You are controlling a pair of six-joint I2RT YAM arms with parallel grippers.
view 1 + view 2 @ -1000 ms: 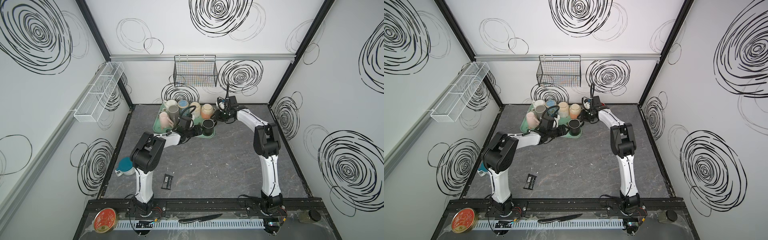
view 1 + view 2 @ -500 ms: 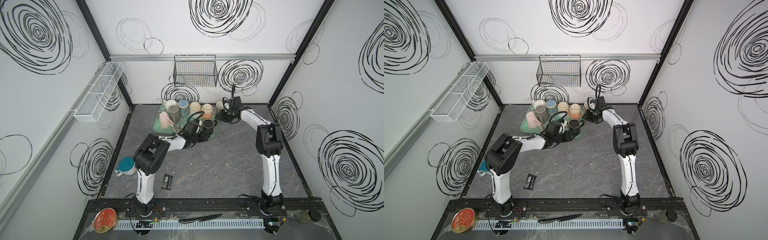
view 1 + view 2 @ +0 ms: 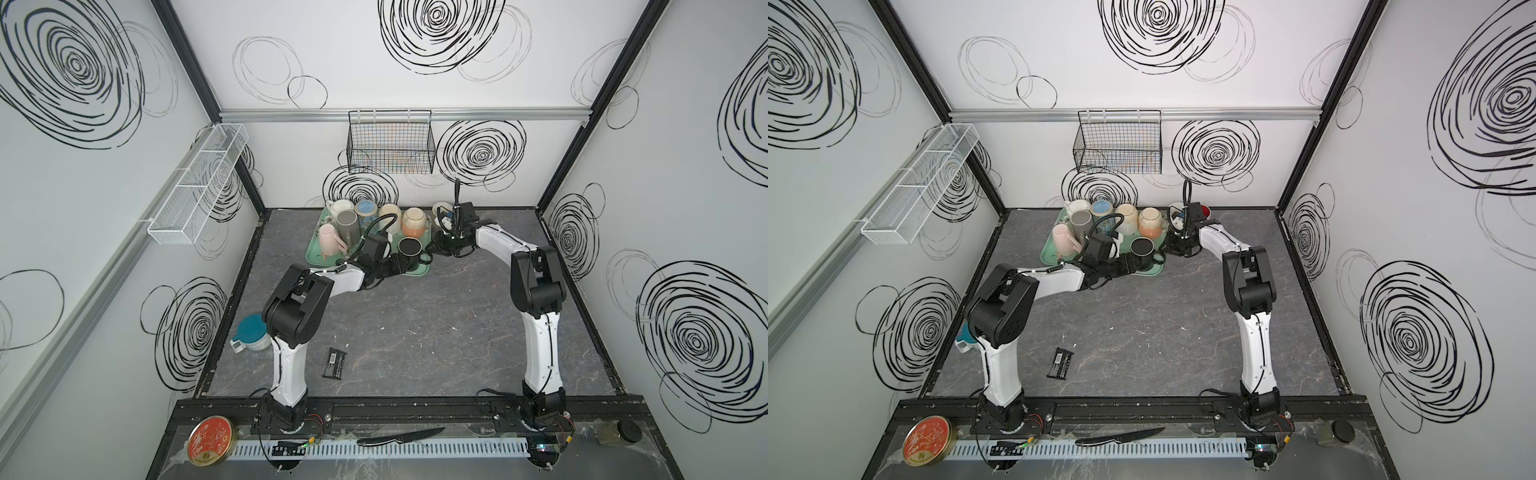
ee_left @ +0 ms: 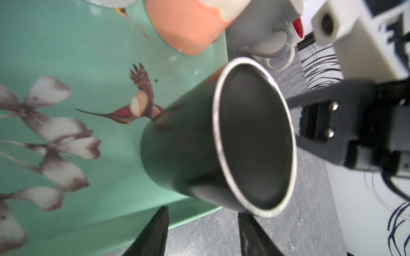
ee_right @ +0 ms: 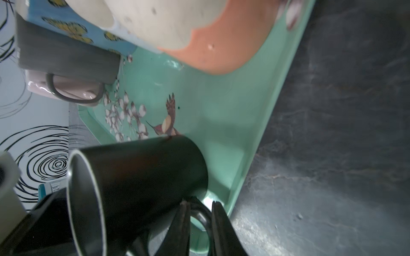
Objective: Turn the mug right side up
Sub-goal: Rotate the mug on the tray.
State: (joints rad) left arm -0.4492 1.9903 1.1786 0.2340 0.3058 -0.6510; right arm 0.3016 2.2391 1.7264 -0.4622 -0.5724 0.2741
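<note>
While the mug (image 3: 409,248) stands rim-up at the near right corner of the tray (image 3: 420,273), its handle (image 5: 203,213) points toward my right arm. My right claw (image 5: 199,202) is narrow, with fingers on either side of that handle; can't tell if they pinch it. My left claw (image 4: 203,212) is spread, tips just beside the mug's wall, grey table (image 3: 436,332) showing between them. Further back on the tray: orange mug (image 3: 413,222), grey mug (image 3: 347,226), pink mug (image 3: 328,242), all crowded together. Black packet (image 3: 334,363) lies on the table, well apart.
</note>
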